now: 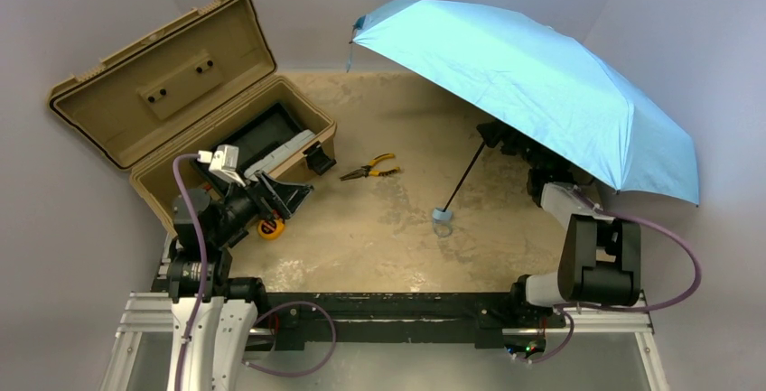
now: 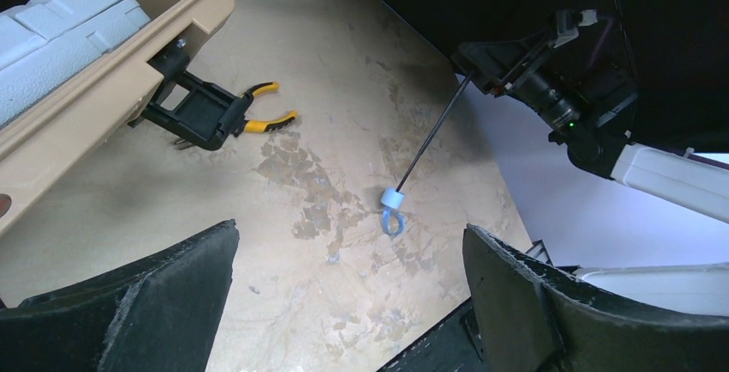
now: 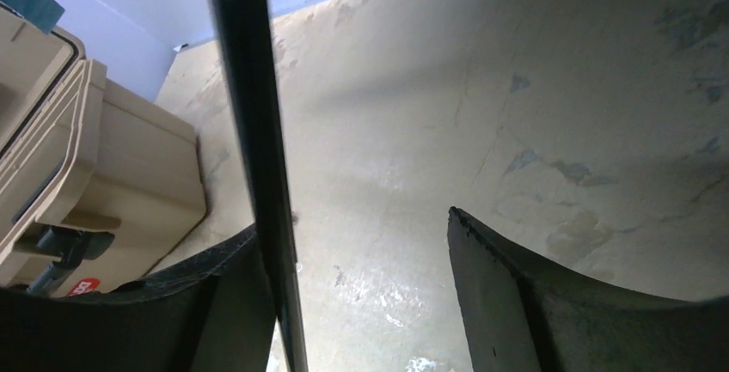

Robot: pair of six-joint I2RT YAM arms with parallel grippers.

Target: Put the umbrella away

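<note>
Barely started — umbrella (image 1: 542,75) fully open over table's (image 1: 379,228) far-right corner, nothing folded/stowed yet; R gripper (image 3: 352,226) fingers apart astride shaft (image 3: 249,88), unclamped — L gripper (image 2: 351,230) wide apart, empty.

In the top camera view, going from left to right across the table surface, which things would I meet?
Toolbox → pliers → umbrella handle. The open canopy spans too widely to place.

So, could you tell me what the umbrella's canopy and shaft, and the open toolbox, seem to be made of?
Canopy: thin sky-blue fabric, probably synthetic, smooth with a faint sheen, stretched taut in panels.
Shaft: thin, black, straight, likely painted metal.
Toolbox: tan moulded plastic, matte, with ribbed edges.
</note>
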